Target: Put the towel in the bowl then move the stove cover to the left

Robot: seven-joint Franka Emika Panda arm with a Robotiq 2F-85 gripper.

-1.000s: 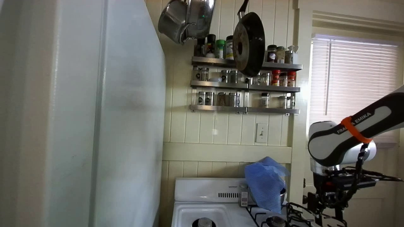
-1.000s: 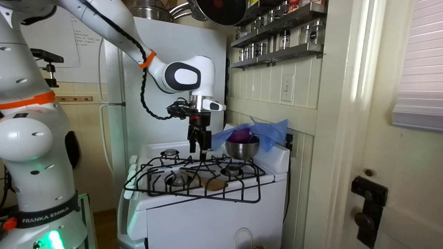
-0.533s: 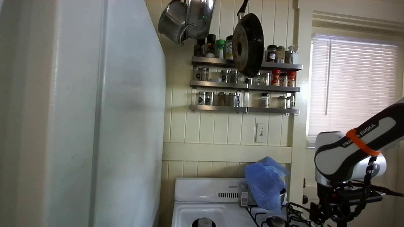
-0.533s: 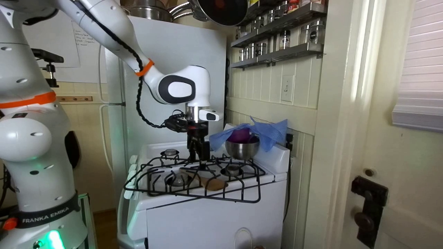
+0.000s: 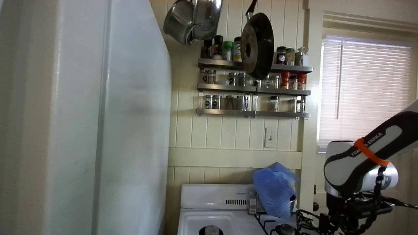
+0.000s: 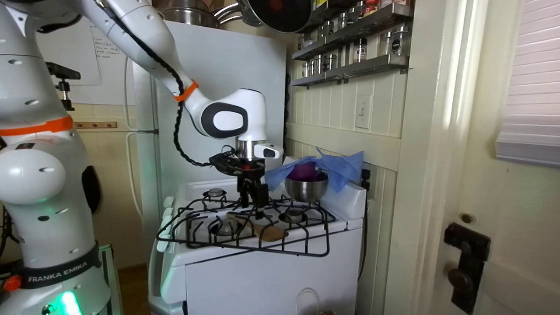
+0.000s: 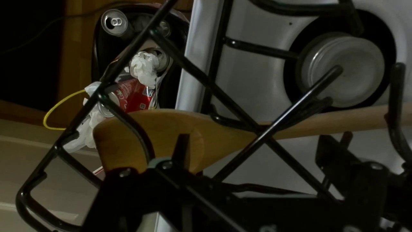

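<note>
Towel (image 6: pixel 346 168) prob. atop bowl (image 6: pixel 302 172); end effector (image 6: pixel 252 209) @ grate (image 7: pixel 263 136), jaws apart.

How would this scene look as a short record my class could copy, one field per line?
Gripper: open, low at the grate; contact unclear
Grate: on the stove, jutting past its edge
Spoon: wooden, beneath grate bars
Bowl: purple, partly inside the steel pot
Towel: blue, hanging past the pot's rim; whether inside the bowl unclear
Likely next: gripping the grate
</note>
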